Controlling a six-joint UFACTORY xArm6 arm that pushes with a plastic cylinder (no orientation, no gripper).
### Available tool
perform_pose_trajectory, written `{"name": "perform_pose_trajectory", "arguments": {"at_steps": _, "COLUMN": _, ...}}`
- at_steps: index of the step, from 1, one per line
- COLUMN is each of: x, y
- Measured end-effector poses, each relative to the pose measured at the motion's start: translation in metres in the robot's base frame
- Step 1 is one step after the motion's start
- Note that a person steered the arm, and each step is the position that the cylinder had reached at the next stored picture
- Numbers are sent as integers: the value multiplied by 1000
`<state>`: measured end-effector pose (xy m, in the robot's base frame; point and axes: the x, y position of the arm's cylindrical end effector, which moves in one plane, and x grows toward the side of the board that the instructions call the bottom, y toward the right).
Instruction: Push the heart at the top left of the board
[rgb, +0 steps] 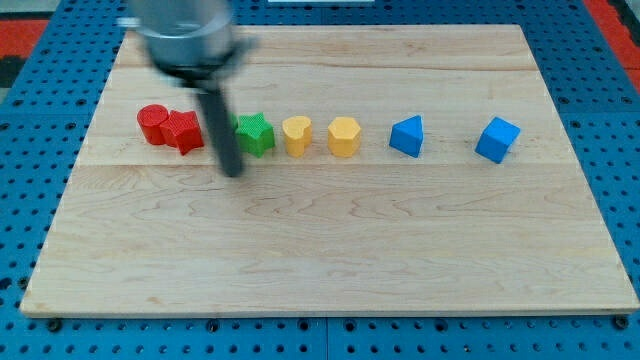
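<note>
A yellow heart (296, 134) sits in a row of blocks across the upper half of the wooden board (330, 250). My tip (235, 173) sweeps over the board just below and left of a green star (256, 134), about two block widths to the left of the heart. The rod rises in front of the gap between the green star and a red star. Nothing touches the heart.
A red cylinder (152, 123) touches the red block at the row's left end. Right of the heart are a yellow hexagon (343, 136), a blue triangle (407, 135) and a blue cube (497, 139). Blue pegboard surrounds the board.
</note>
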<state>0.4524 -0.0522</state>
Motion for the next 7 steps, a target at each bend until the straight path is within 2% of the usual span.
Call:
{"name": "perform_pose_trajectory", "arguments": {"at_steps": 1, "x": -5, "y": 92}}
{"name": "perform_pose_trajectory", "arguments": {"at_steps": 2, "x": -16, "y": 119}}
{"name": "perform_pose_trajectory", "arguments": {"at_steps": 3, "x": -48, "y": 108}}
{"name": "perform_pose_trajectory", "arguments": {"at_steps": 4, "x": -77, "y": 51}}
{"name": "perform_pose_trajectory", "arguments": {"at_steps": 5, "x": -67, "y": 66}}
{"name": "perform_pose_trajectory", "arguments": {"at_steps": 6, "x": -21, "y": 116}}
{"name": "perform_pose_trajectory", "arguments": {"at_steps": 7, "x": 29, "y": 69}}
